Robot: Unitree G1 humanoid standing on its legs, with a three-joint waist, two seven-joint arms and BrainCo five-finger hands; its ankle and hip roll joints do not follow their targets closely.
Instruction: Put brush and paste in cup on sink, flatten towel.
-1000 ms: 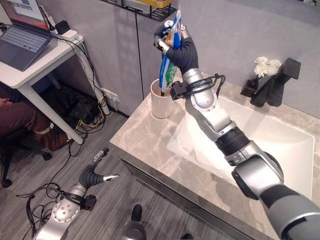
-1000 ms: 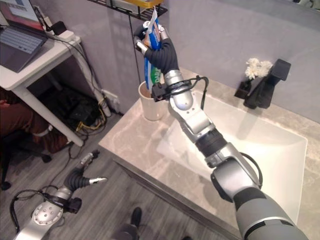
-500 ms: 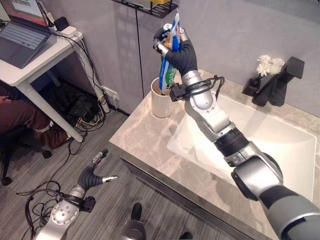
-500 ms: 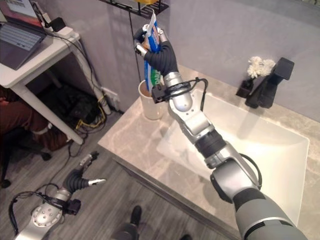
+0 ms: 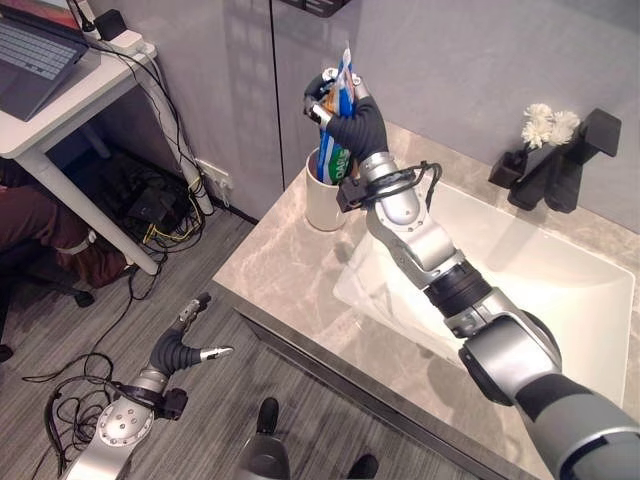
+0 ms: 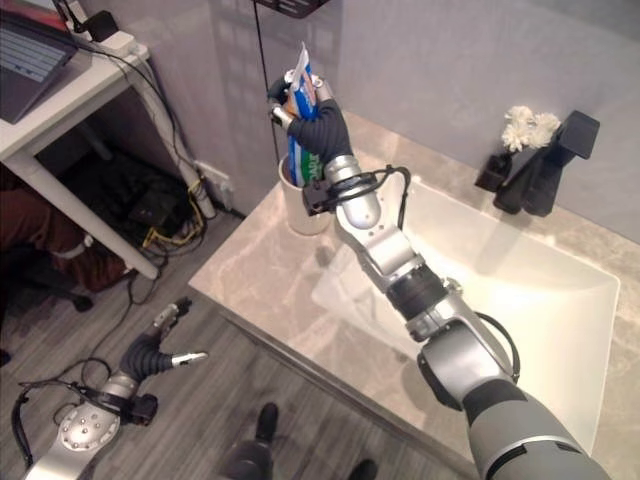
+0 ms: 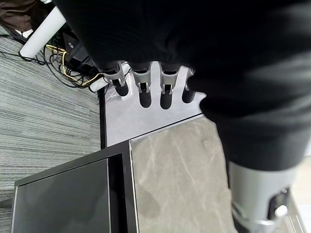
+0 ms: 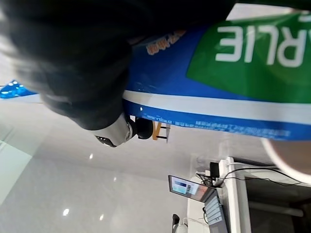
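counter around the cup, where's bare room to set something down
Free: the marble counter in front of the cup, out to its front edge. Crowded: above the cup, where the right hand holds the toothpaste tube.

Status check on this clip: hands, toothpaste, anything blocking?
Right hand shut on toothpaste tube, its lower end in the white cup on the sink counter. Left hand open, high over the floor. Nothing blocking.

White lettering on paste tube (image 8: 252, 63)
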